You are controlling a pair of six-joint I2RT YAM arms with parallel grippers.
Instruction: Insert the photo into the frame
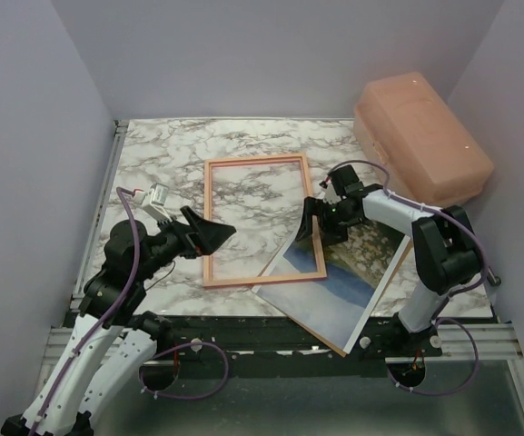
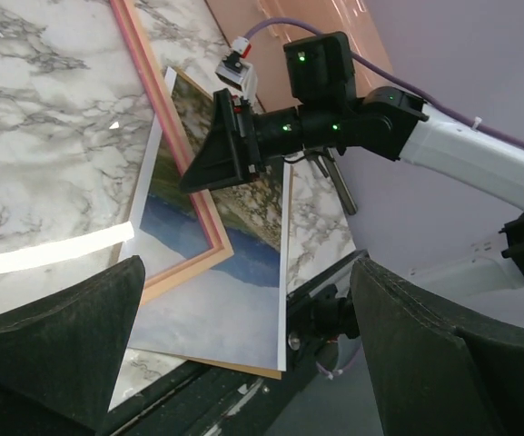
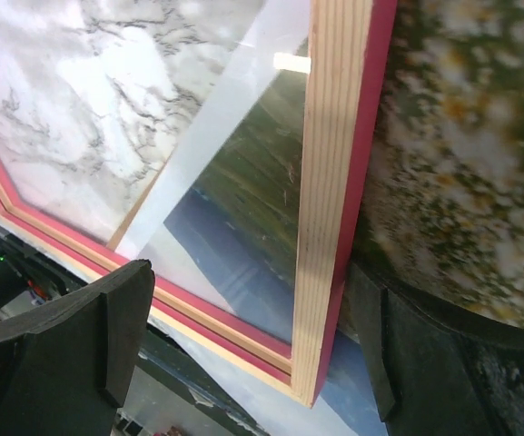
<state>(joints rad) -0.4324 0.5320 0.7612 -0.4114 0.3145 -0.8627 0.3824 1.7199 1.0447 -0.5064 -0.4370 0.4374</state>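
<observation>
Flat on the marbled surface [image 1: 180, 154] lies the frame [image 1: 252, 161], tan side up, its near right corner resting on top of the photo [image 1: 334, 291]. The photo lies picture side up at the near right, skewed, with one corner past the surface's near edge. The right pincer [image 1: 314, 229] is released, its fingers spread to either side of the frame's right rail just above that overlapping corner. The left pincer [image 1: 214, 234] is also released and grips nothing, hanging by the frame's left rail. A peach-coloured lidded box [image 1: 420, 136] sits at the far right.
</observation>
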